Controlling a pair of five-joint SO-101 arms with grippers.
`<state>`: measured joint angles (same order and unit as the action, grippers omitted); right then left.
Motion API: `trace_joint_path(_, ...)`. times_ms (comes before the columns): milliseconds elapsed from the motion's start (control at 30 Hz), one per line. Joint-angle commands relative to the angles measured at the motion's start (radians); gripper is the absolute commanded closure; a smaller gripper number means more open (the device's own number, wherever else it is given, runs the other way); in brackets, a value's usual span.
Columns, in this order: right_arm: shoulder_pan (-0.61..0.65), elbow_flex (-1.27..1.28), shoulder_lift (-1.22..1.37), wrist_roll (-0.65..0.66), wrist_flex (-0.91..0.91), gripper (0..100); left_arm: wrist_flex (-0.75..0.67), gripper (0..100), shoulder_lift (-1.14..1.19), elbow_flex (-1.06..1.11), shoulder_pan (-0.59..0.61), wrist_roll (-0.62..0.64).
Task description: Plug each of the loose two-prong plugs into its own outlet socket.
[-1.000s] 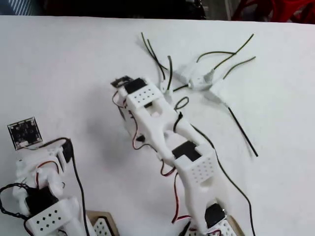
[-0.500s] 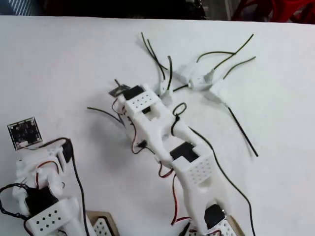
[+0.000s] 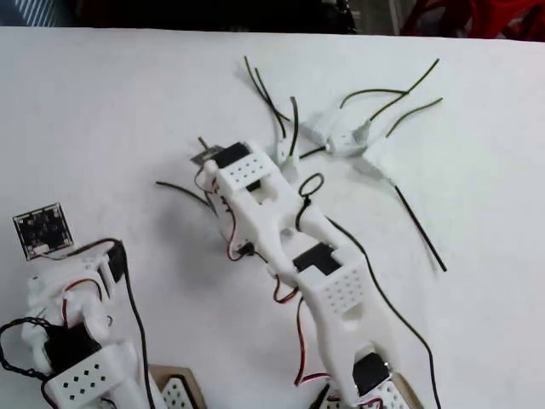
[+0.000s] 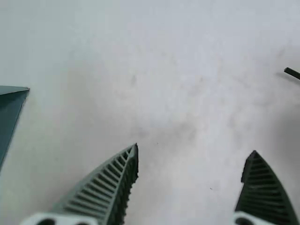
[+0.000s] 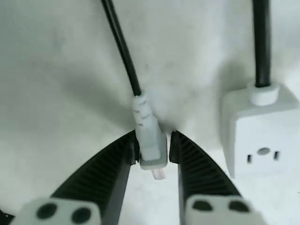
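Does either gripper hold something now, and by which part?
The right gripper pinches a plug by the sides of its body. The left gripper is open, holding nothing.

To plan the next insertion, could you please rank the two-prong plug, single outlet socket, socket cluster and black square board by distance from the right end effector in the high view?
1. two-prong plug, held in the right end effector.
2. single outlet socket, beside that wrist.
3. socket cluster, beyond it.
4. black square board, by the left arm.
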<state>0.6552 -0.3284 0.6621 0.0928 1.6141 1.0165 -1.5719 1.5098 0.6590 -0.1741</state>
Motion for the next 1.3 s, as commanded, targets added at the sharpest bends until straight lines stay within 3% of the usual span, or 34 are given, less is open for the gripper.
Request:
trace_joint_path(0,0.018,-0.060,-0.013,0.011,0.012,88.9,-0.023,66,-0.013,-0.035,0.005,0.003)
trace_joint_path(300,0.019,-0.069,-0.004,0.014,0.016,89.6,-0.023,66,-0.013,-0.035,0.005,0.003)
trace_joint_path(433,0.007,-0.068,-0.004,0.014,0.018,98.1,-0.023,66,-0.013,-0.035,0.005,0.003)
trace_joint_path(667,-0.004,-0.071,-0.074,0.014,0.065,98.1,-0.023,66,-0.013,-0.035,0.002,0.003)
trace_joint_path(1033,0.068,0.161,-0.558,-0.043,0.094,98.1,-0.018,66,-0.013,-0.034,-0.033,0.006)
trace_joint_path(1267,0.108,0.466,-0.898,-0.117,-0.130,98.1,-0.034,66,-0.013,-0.054,-0.188,0.017)
